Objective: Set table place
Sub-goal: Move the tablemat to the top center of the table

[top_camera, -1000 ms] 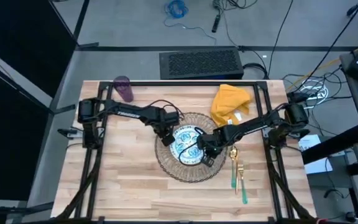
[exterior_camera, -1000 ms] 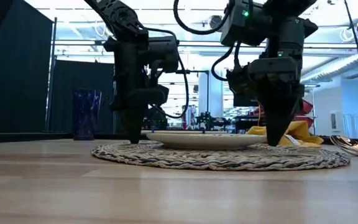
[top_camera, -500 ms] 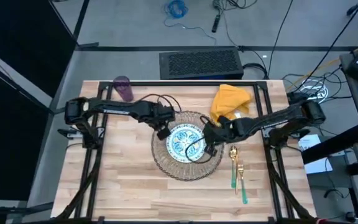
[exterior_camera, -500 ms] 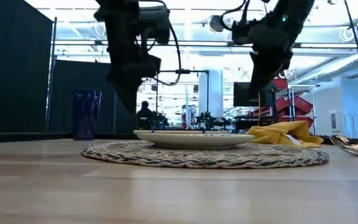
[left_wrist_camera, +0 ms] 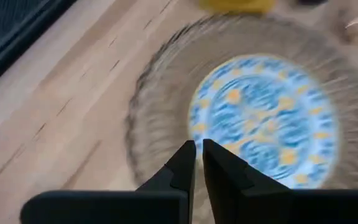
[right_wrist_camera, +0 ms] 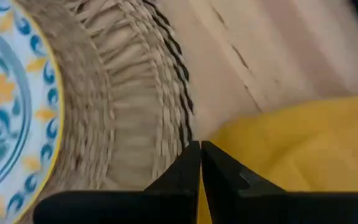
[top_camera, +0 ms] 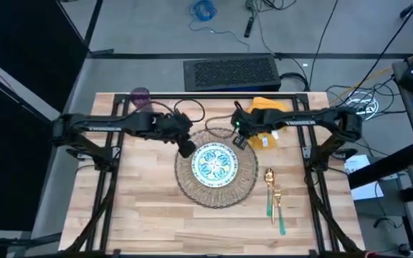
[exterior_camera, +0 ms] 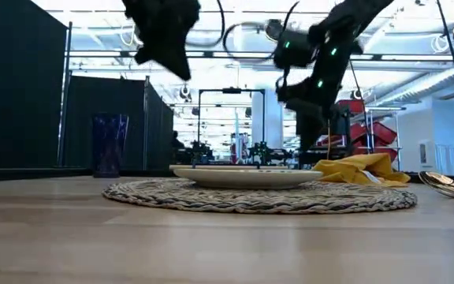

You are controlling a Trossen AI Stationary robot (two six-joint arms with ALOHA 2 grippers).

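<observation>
A round white plate (top_camera: 214, 163) with a blue and yellow pattern lies in the middle of a round woven straw mat (top_camera: 185, 175), whose coiled rim shows a dark braid at the edge, near the centre of the bench (top_camera: 149, 215) of pale wooden planks. Just right of the mat a gold fork (top_camera: 278, 204) and spoon (top_camera: 269, 188) with teal handles lie side by side, lengthwise. Behind the mat a crumpled mustard-yellow napkin (top_camera: 271, 136) of soft cloth touches the mat's far right edge. A tall purple cup (top_camera: 141, 97) stands upright at the far left corner, well apart. The left gripper (top_camera: 186, 150) hangs above the mat's left rim, fingers (left_wrist_camera: 185, 168) nearly together and empty. The right gripper (top_camera: 238, 140) hangs above where napkin meets mat, fingers (right_wrist_camera: 188, 165) likewise pressed close, holding nothing.
</observation>
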